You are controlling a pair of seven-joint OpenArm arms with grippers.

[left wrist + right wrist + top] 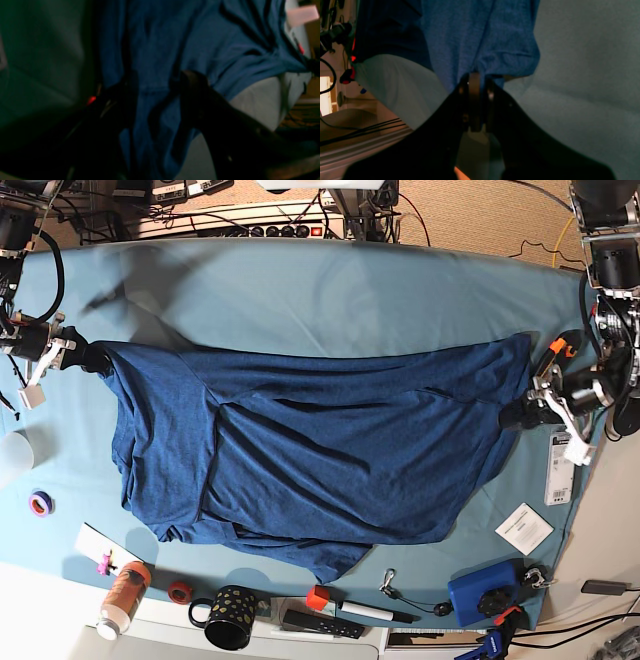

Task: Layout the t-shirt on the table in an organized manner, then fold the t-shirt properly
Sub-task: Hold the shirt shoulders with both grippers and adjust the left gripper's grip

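Note:
The dark navy t-shirt (320, 450) lies spread wide across the teal-covered table (320, 290), with wrinkles and a folded-over lower hem. My right gripper (95, 358) is at the shirt's left end. In the right wrist view, that gripper (475, 76) is shut on a pinch of the blue t-shirt (480, 37). My left gripper (522, 416) sits at the shirt's right end. In the left wrist view, the left gripper (157, 80) is open, its dark fingers (192, 85) apart, and the t-shirt (175, 45) runs between them without being clamped.
Along the front edge stand a black dotted mug (230, 617), an orange bottle (122, 595), a red tape roll (178, 591), a marker (365, 610) and a blue box (485, 592). A white card (523, 528) lies at the right, a purple tape roll (40, 503) at the left.

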